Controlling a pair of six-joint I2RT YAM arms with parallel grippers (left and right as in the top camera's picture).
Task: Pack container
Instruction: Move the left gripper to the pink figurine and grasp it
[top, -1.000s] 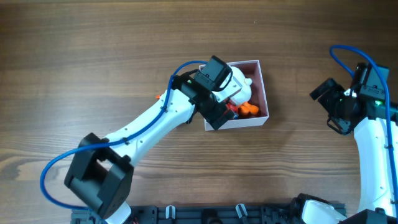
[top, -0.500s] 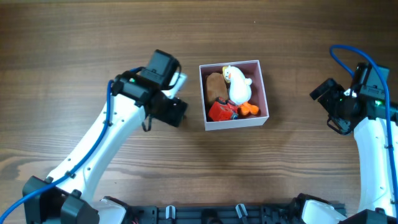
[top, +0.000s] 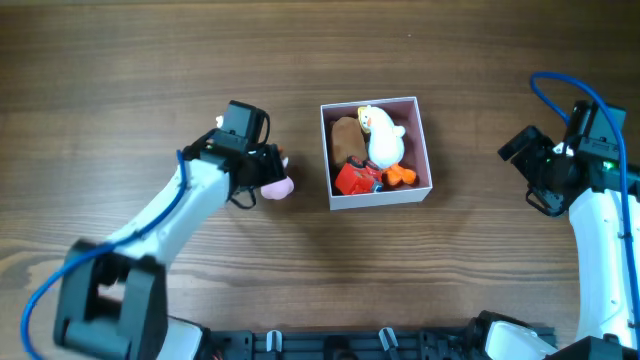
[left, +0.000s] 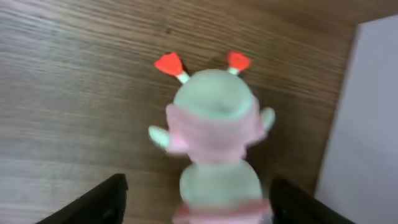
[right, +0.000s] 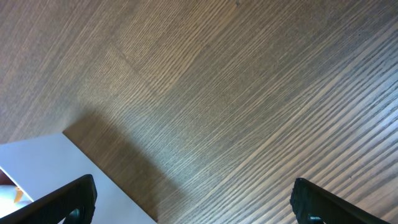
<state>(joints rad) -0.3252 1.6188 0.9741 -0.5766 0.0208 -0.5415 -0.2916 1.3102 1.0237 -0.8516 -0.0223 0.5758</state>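
Pink-white toy figure (top: 276, 186) on wooden table (top: 150, 80), just L of square white-walled container (top: 380, 198); white duck toy (top: 382, 137) inside it.

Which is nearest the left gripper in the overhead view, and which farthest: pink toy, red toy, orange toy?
From the left gripper:
1. Pink toy, on the table, right at the fingers.
2. Red toy, inside the box, on its left side.
3. Orange toy, inside the box, on its right side.

Left tool (top: 265, 172) at pink toy (top: 277, 187), left of container (top: 380, 199); toys (top: 381, 136) inside.
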